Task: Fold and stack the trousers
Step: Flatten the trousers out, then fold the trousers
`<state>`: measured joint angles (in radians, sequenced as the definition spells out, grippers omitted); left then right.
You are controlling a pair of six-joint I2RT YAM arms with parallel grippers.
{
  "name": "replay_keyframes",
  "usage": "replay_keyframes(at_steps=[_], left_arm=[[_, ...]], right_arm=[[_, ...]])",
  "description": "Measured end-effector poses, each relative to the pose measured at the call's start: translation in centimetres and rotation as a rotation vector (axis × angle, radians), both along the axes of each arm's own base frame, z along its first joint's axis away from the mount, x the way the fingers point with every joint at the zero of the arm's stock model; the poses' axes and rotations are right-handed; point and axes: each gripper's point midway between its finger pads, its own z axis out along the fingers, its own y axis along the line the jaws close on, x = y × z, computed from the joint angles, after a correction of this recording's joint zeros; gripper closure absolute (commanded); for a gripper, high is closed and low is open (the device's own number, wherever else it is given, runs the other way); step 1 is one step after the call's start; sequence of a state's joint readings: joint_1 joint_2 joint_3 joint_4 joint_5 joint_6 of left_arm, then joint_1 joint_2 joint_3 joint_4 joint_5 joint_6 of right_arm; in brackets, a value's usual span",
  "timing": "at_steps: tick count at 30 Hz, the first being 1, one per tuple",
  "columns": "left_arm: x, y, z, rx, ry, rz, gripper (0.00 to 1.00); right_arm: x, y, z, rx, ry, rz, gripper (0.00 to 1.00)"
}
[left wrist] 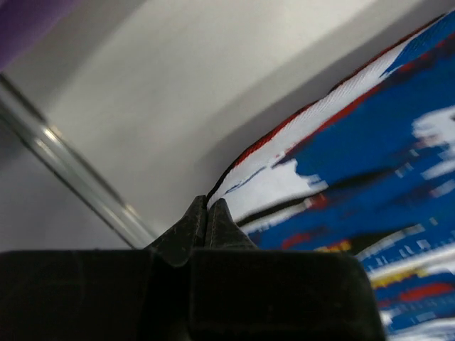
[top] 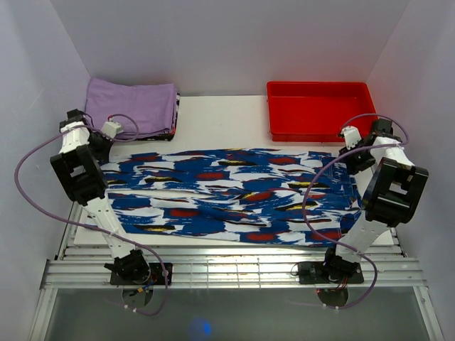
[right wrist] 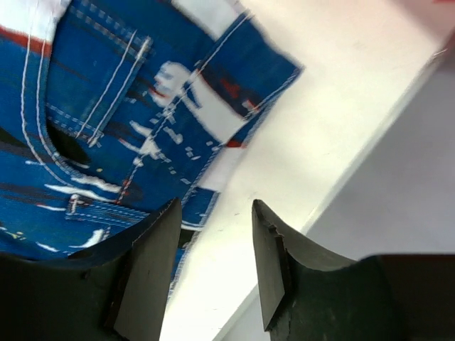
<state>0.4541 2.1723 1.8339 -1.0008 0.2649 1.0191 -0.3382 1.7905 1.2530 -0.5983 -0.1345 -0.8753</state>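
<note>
Trousers (top: 227, 195) in top view: spread flat, lengthwise across white table (top: 220, 121), waist end to R, leg ends to L. Folded lilac cloth (top: 131, 106) at back L, red tray (top: 316, 134) at back R, both apart from the trousers. Left hand (top: 102, 145) down at far L corner, right hand (top: 353, 160) at far R corner.

Left wrist view: tips pressed together right at hem corner, thin edge apparently nipped between, though hard to confirm. Shadow under that edge, so prob. raised a little off the table.

Right wrist view: part-open, gripping nothing, low at waistband corner, w/ one finger over the fabric and the other over bare table. Pocket (right wrist: 92, 78) stitching just beside.

Handling, as a guess: light, limp, no stiffness, likely to sag and drag if lifted by one point. Best taken at corners, both ends at once: hem on L, waistband on R, where doubled seams give a firmer bite. Thin single layer prone to slipping out.
</note>
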Motion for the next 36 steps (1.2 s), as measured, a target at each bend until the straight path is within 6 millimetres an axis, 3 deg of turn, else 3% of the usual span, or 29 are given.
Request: replay_keyframes(at_steps=[1,4,7,10,12,18,21,31,34,36], left_arm=[[0.4,0.2,-1.4,-0.008,0.014,0.007,1.0],[1.0,0.4,-3.1,-0.014,0.024,0.009,1.0],[1.5,0.5,-2.6,0.001,0.0,0.004,1.0],[2.1,0.5,-2.4,0.013,-0.021,-0.007,1.0],[2.3,0.5,-2.4,0.021,-0.029,-0.015,1.0],[2.2,0.5,-2.7,0.034,-0.032,-0.033,1.0],[2.2,0.5,-2.8,0.037,-0.032,-0.041,1.0],[2.1,0.6,-2.7,0.049,-0.034,-0.059,1.0],[2.1,0.6,-2.7,0.054,-0.033,-0.062,1.0],[2.1,0.6,-2.7,0.055,-0.032,-0.063,1.0]], right_arm=[[0.5,-0.1,0.6,-0.001,-0.014,0.004,0.47],[2.1,-0.4,2.6,-0.003,-0.064,0.021,0.4],[4.7,-0.9,5.2,0.011,-0.133,0.043,0.34],[6.9,-1.2,6.3,0.068,-0.175,0.067,0.3],[7.6,-1.3,6.0,0.121,-0.184,0.093,0.3],[6.4,-0.3,2.6,0.239,-0.101,0.247,0.3],[6.7,0.2,1.5,0.269,-0.08,0.33,0.3],[7.5,2.1,0.0,0.274,-0.067,0.486,0.34],[7.3,3.3,-0.9,0.28,-0.041,0.532,0.4],[7.3,3.8,-1.6,0.274,-0.022,0.561,0.54]])
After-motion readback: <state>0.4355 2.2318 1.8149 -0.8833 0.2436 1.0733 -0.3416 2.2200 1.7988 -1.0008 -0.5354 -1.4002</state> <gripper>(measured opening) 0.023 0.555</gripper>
